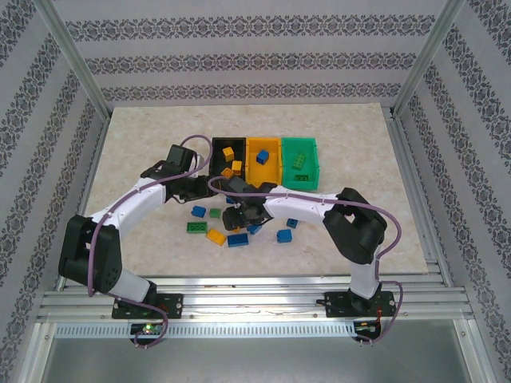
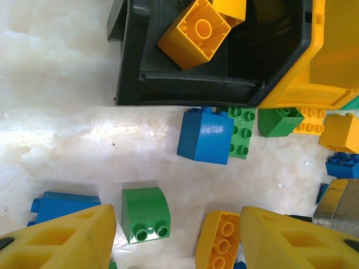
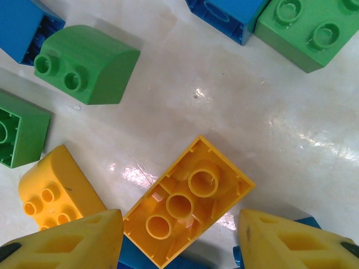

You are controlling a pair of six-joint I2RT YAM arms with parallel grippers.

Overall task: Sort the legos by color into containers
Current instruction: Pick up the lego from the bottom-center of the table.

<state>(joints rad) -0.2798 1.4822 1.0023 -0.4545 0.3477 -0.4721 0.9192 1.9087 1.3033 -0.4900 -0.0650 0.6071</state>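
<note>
Nearest me, the aluminium rails (image 1: pixel 255 297) carry both arm bases. Beyond them lies the pale marbled tabletop (image 1: pixel 383 183), glossy enough to throw glare into my wrist cameras. Striped, patterned wallpaper (image 1: pixel 255 60) closes the cell behind metal posts.

The loose legos (image 1: pixel 215 235) are scattered mid-tabletop, in front of the bins. My right gripper (image 3: pixel 179 224) hangs low over them, spread wide and grasping nothing. It straddles a yellow brick (image 3: pixel 188 202) that lies studs down with its hollow side up. I cannot tell whether one finger (image 3: pixel 67 241) touches that brick's corner.

My left gripper (image 2: pixel 176 224) is also released and empty, wide apart above a rounded green brick (image 2: pixel 145 213) and a yellow brick (image 2: pixel 219 241). Farther on, a blue cube (image 2: pixel 205 134) lies just in front of the black bin (image 2: pixel 190 89), which has a yellow block (image 2: pixel 193 33) tilted inside.

The three bins stand side by side. The orange bin (image 1: pixel 263 179) holds a blue piece (image 1: pixel 262 156), and the green bin (image 1: pixel 300 179) holds a green piece (image 1: pixel 300 159).
</note>
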